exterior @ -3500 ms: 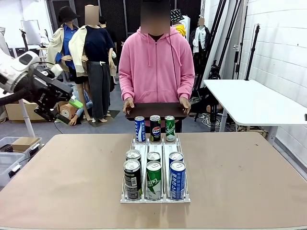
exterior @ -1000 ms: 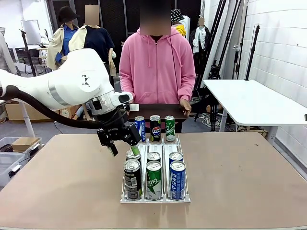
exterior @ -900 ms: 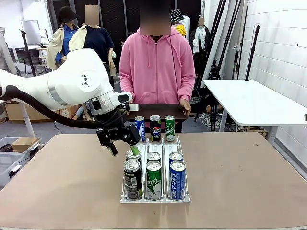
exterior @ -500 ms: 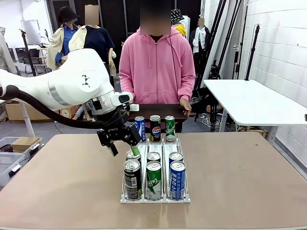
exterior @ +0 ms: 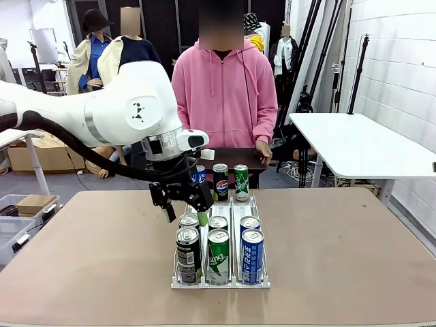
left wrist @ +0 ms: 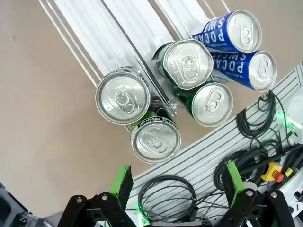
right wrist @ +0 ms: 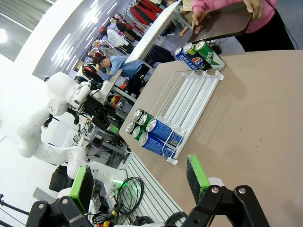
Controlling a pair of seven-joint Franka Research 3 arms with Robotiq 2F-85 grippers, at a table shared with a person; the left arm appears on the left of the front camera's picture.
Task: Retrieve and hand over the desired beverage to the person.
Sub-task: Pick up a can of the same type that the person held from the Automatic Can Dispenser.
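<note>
Looking across the table (exterior: 340, 252), bare top runs to every edge on both sides of the rack (exterior: 219, 284). The left gripper (exterior: 185, 214) hangs fingers-down over the rack's left lane, above the six near-end cans (exterior: 218, 253), jaws spread and holding nothing. Three more cans (exterior: 222, 181) stand at the far end before the person (exterior: 221, 95), whose dark tray (exterior: 235, 155) the arm partly hides. The right gripper (right wrist: 138, 179) is spread and empty, well apart from the rack.
</note>
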